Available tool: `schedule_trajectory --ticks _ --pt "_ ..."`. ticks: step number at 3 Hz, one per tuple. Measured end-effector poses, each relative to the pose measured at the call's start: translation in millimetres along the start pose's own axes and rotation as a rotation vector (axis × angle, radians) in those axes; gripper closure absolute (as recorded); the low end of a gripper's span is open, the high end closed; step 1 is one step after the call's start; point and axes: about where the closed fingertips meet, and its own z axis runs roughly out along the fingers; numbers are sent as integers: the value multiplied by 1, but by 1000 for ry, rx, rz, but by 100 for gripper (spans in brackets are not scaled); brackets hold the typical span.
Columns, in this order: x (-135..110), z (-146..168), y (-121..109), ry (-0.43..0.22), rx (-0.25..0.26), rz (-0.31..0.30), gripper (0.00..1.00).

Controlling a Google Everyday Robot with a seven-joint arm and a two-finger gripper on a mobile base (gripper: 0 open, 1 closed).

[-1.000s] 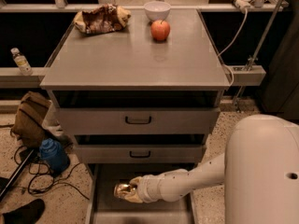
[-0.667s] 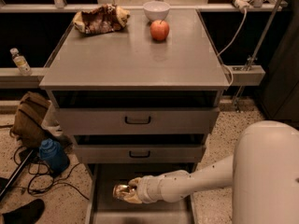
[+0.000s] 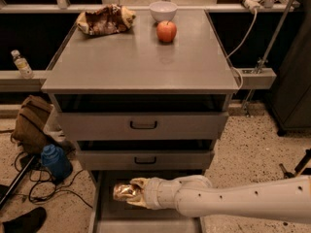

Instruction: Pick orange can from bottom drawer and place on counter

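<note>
Nearest the camera we note the robot's white, rounded arm (image 3: 243,205), which enters from the lower right and reaches leftward, low in front of the grey cabinet. At its tip the tan two-finger gripper (image 3: 130,192) sits over the open bottom drawer (image 3: 146,221), the lowest grey drawer, with a flat grey floor and grey side walls, pulled out toward us. The gripper's fingers (image 3: 139,184) are clamped around the orange can (image 3: 121,191), a small metallic drink can with an orange-gold body, held on its side with one end pointing left. We cannot tell whether the can touches the drawer floor or hangs just above it. Above the bottom drawer we record the shallower grey middle drawer (image 3: 107,160) and then the grey top drawer (image 3: 92,126), each with a black handle at its centre. Left of the cabinet, on the speckled floor, lie a round blue container (image 3: 56,162), loose black cables (image 3: 41,191) and a slumped brown bag (image 3: 30,123). Further back, the counter (image 3: 136,64), the broad smooth grey top of the cabinet, carries three things near its far edge: a red-orange apple (image 3: 166,31), a small white bowl (image 3: 163,10) just behind it, and a wrinkled brown-and-yellow snack bag (image 3: 104,19) toward the far left corner. A clear plastic bottle (image 3: 22,64) rests on the ledge left of the counter.
</note>
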Motion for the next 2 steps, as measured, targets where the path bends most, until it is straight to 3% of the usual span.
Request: schedule_trajectory --ticks 1,2 --pt "-44 -32 4 -93 73 -109 100" --pt "-64 -48 -5 -131 118 -109 100"
